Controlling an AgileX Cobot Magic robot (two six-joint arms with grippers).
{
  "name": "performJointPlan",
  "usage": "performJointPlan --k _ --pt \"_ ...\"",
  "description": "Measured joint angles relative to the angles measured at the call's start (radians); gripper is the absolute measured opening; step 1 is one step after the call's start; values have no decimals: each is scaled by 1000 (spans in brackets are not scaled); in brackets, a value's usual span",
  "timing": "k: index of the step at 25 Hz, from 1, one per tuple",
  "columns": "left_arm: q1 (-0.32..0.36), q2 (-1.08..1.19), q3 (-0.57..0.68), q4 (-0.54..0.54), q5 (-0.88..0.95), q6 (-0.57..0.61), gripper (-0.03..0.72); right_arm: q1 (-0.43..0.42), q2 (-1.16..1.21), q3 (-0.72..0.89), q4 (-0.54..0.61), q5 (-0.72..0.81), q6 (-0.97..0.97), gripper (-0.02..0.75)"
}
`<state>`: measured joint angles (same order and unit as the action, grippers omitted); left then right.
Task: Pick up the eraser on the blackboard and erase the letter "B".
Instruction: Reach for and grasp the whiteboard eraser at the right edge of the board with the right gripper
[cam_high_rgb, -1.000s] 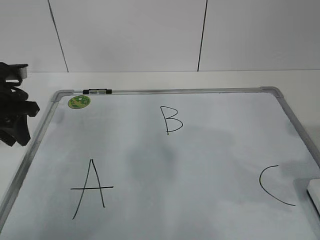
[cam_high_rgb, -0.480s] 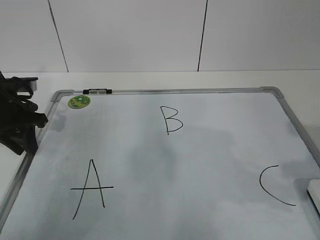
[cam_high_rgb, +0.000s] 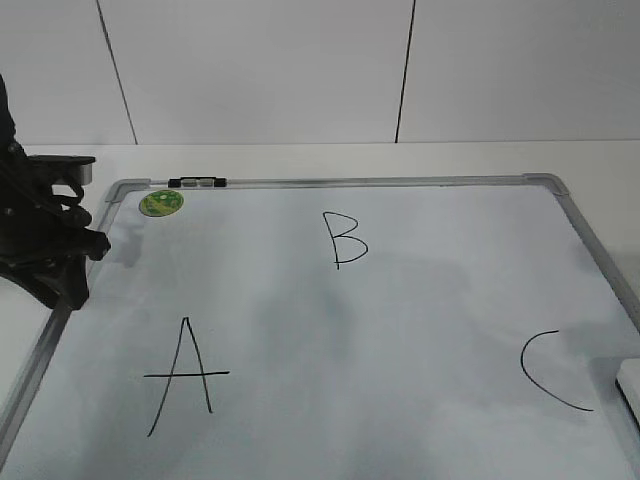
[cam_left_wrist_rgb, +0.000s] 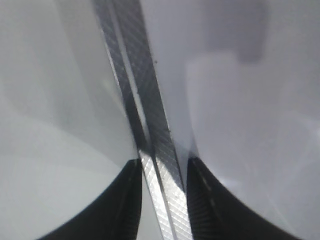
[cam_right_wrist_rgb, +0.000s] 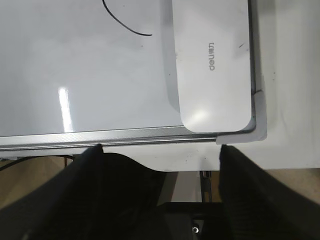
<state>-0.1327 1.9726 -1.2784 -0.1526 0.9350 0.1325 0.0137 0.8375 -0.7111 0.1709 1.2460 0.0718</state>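
The blackboard (cam_high_rgb: 430, 310) lies flat on the table. The letter "B" (cam_high_rgb: 345, 238) is at its upper middle. The eraser (cam_high_rgb: 628, 385), a white block, lies at the board's right edge, cut off by the exterior view. The right wrist view shows most of it in the board's corner, just ahead of my right gripper (cam_right_wrist_rgb: 160, 150), which is open and empty over the table's edge. My left gripper (cam_high_rgb: 70, 288) is at the board's left edge. In the left wrist view its fingers (cam_left_wrist_rgb: 162, 162) sit tight on either side of the grey frame rail (cam_left_wrist_rgb: 142, 95).
A larger "A" (cam_high_rgb: 185, 375) is at the lower left and a curved "C" (cam_high_rgb: 550, 370) near the eraser. A green sticker (cam_high_rgb: 161, 202) and a small black-and-silver clip (cam_high_rgb: 197, 182) sit at the top left corner. A white wall stands behind.
My left gripper has moved right onto the board's left frame rail. The board has shifted very slightly to the right. The eraser has not moved on the board.
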Motion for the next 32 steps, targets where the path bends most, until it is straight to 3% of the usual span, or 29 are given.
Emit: performJointPlan --k 5,14,20,26,32 --pt "0 0 0 0 0 0 229 0 0 0 0 0 0 582" --pt "0 4 -2 -21 10 -27 326 0 0 0 0 0 0 582" --pt "42 8 -6 -35 23 -37 328 0 0 0 -2 0 0 582" --pt "52 8 -6 -37 30 -39 318 0 0 0 -7 0 0 583" --pt "52 8 -6 -45 32 -40 229 0 0 0 -25 0 0 582"
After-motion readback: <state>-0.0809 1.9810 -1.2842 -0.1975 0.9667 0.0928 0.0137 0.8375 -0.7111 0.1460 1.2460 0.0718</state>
